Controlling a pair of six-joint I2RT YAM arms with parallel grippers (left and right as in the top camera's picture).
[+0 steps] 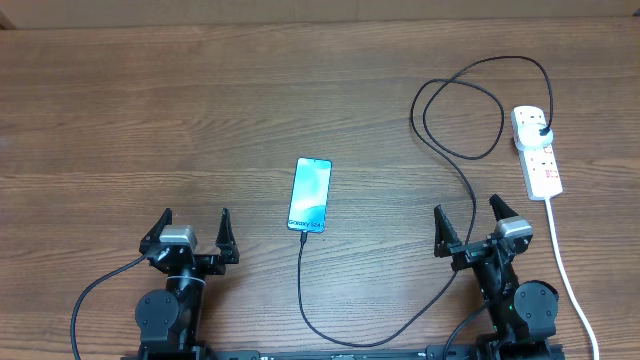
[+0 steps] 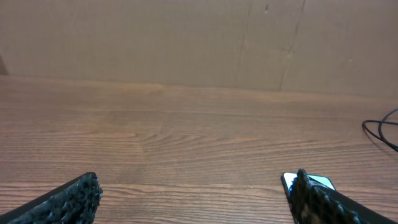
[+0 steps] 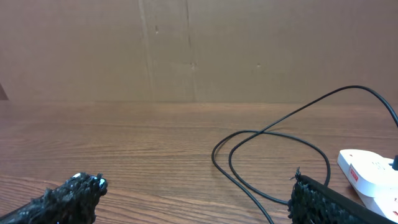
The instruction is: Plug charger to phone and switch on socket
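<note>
The phone [image 1: 310,195] lies flat mid-table, its blue screen up. The charger's thin black cable [image 1: 301,280] runs from the phone's near end down to the table's front edge. It then climbs right, loops, and ends in a black plug [image 1: 543,131] seated in the white socket [image 1: 537,150]. Whether the tip is in the phone I cannot tell. My left gripper [image 1: 196,222] stands open, near and left of the phone; the phone's corner [image 2: 317,182] peeks past its right finger. My right gripper [image 1: 466,207] stands open beside the cable loop [image 3: 273,155], left of the socket [image 3: 370,171].
The socket's white cord [image 1: 565,270] trails toward the front edge just right of the right arm. A brown cardboard wall [image 2: 199,37] closes off the table's far side. Bare wood table [image 1: 150,120] stretches left of the phone.
</note>
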